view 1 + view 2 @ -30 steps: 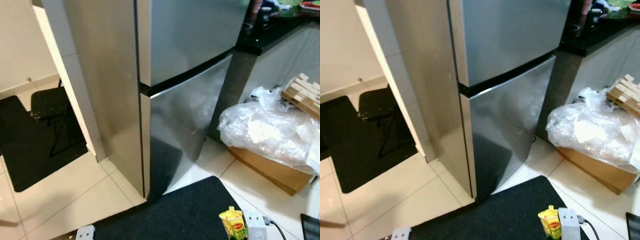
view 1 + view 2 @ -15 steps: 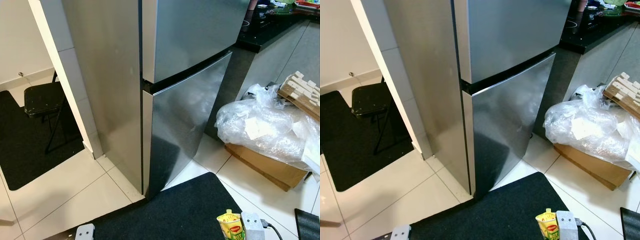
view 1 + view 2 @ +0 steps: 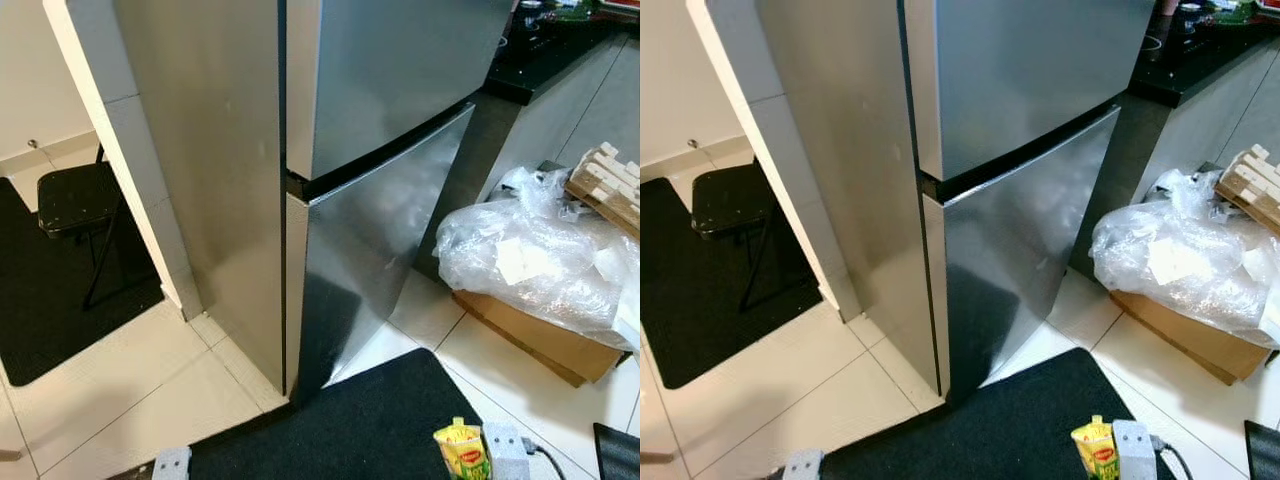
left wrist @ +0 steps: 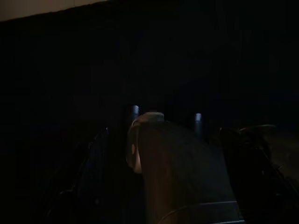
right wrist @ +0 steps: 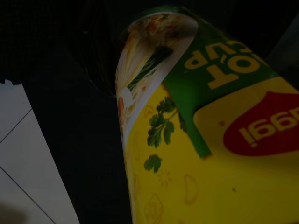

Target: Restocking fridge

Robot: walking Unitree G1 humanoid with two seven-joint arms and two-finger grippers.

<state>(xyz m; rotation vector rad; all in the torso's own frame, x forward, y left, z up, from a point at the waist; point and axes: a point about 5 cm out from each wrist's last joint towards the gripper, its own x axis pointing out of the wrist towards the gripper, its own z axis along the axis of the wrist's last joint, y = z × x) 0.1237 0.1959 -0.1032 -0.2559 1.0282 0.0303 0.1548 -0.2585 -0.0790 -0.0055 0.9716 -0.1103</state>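
Fridge is right there in front of the robot, a tall steel two-door unit, and both doors look fully closed. So as far as restocking goes, I'd say this is very early: nothing has gone in, and the door isn't even open yet.

The thing to stock is a yellow Maggi Hot Cup noodle cup, sitting low at the robot's right side over the black floor mat. The right gripper has it; the right wrist view looks straight along the cup's side from very close, with its green band and red logo. The fingers themselves aren't really visible there, so I can't tell how far open they are, only that the cup is carried up against that wrist.

The left gripper hangs in the dark. Something pale and rounded sits between what look like its fingers, but it's too murky to say whether they're open or closed.

Off to the right there's a cardboard box under a heap of crumpled plastic wrap, near the fridge's corner, and a black folding chair back on the left.

What's left, by my reckoning: get a free gripper onto a door edge, swing it open, and set the cup inside.
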